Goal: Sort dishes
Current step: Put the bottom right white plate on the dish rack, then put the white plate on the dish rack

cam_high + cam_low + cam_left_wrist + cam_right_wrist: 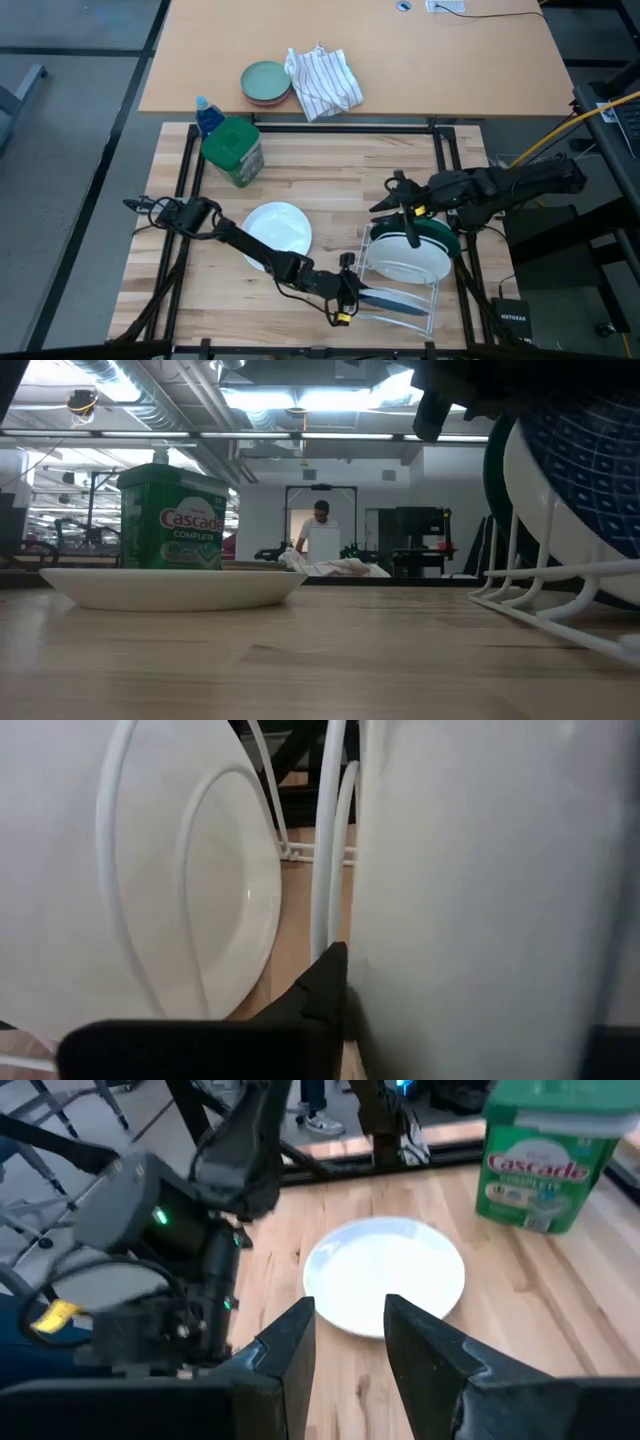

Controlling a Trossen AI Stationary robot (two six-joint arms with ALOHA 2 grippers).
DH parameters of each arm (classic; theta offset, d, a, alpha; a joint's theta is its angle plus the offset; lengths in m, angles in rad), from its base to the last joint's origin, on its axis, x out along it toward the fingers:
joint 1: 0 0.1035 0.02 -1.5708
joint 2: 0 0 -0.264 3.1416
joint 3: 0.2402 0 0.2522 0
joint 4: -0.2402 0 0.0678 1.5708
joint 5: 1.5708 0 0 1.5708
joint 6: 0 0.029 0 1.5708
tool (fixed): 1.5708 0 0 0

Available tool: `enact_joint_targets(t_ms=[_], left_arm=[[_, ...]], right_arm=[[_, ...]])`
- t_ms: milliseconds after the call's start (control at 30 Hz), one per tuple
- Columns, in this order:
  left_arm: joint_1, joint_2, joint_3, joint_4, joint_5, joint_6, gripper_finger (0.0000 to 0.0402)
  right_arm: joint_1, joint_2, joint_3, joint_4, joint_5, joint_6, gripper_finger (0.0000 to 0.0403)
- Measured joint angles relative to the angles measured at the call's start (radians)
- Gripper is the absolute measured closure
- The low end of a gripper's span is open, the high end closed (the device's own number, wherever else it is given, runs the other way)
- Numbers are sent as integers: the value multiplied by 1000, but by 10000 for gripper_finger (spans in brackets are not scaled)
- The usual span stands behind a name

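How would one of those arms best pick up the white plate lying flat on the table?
By its rim. The white plate lies flat and face up, and its shallow edge lifts off the table, so one finger could probably slip under and one over, coming in low from an open side.

Left end effector (pixel 372 298) at wire rack (pixel 432 300) holding blue-patterned plate (pixel 395 303); right end effector (pixel 400 195) above racked white plate (pixel 410 260); another white plate (pixel 278 232) flat on desk (pixel 320 180).
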Motion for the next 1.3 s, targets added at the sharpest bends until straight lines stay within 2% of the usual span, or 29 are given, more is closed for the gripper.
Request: enact_joint_targets(t_ms=[133,533,933,1067,1300], left_arm=[[9,-4,0,-12,0,-21,335],[12,-5,0,-23,-5,-26,335],[1,-14,0,-41,-6,-33,241],[-5,-57,0,-118,-8,-36,229],[-5,-115,0,-295,-7,-89,229]], right_arm=[[0,-2,-55,32,0,12,276],[0,-3,-93,44,0,37,276],[0,-3,-93,38,0,41,276],[0,-2,-93,38,0,41,276],[0,-2,-93,30,0,52,276]])
